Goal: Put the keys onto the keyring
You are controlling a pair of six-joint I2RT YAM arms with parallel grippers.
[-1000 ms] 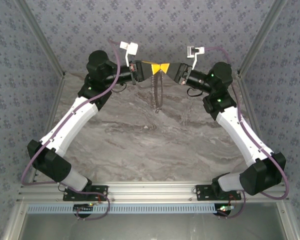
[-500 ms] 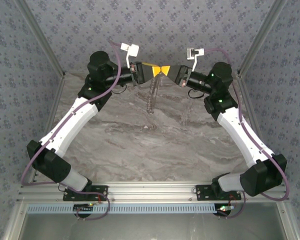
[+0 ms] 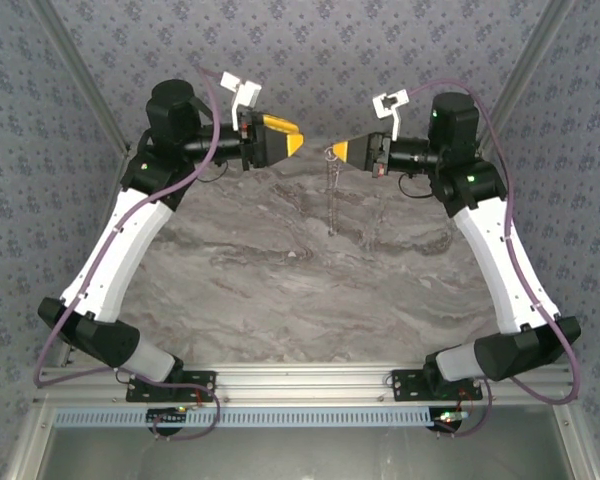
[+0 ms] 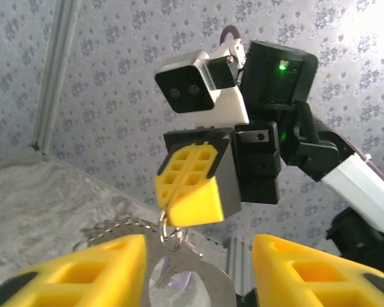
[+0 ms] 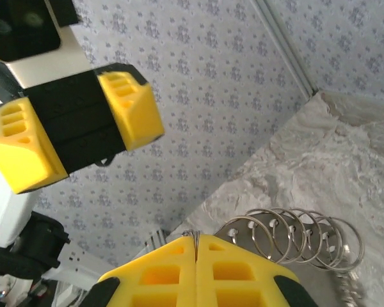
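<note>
The keyring [image 3: 331, 195] hangs edge-on as a thin grey line below my right gripper [image 3: 338, 151], which is shut on a small split ring at its top. In the left wrist view the grey hoop [image 4: 214, 277] dangles from that small ring [image 4: 170, 237], with the lilac-headed key [image 4: 178, 281] behind it. My left gripper [image 3: 292, 141] stands open to the left of the ring, apart from it; its yellow fingers [image 4: 102, 272] frame the hoop from below. In the right wrist view my right gripper [image 5: 197, 246] pinches the ring wire, and the keyring [image 5: 246, 229] carries several wire loops.
The marbled tabletop [image 3: 310, 290] lies below both raised grippers. Patterned walls [image 3: 330, 50] close the back and sides, with metal frame posts [image 3: 520, 70] at the corners. The arm bases sit on the rail [image 3: 300, 385] at the near edge.
My left gripper has let go, opened and drawn back to the left. The right gripper has closed and taken over the keyring, which now hangs from it alone.
</note>
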